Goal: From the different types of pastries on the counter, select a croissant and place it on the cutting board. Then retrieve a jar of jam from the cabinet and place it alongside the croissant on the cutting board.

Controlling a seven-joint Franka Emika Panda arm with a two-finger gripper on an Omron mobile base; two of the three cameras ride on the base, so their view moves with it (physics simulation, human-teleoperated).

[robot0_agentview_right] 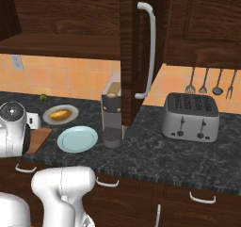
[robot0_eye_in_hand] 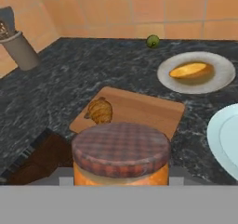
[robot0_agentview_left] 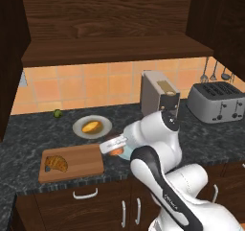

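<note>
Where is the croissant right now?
In the left base view the croissant lies on the left end of the cutting board, near its slot handle, in front of the plate with the bun.

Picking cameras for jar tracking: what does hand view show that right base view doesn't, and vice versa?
Hand view alone: the jar of jam close up at the tool, and the croissant lying on the cutting board. Right base view alone: the toaster, the hanging utensils and the open cabinet door. Both: the bun on its grey plate, the pale blue plate, the green lime and the counter.
</note>
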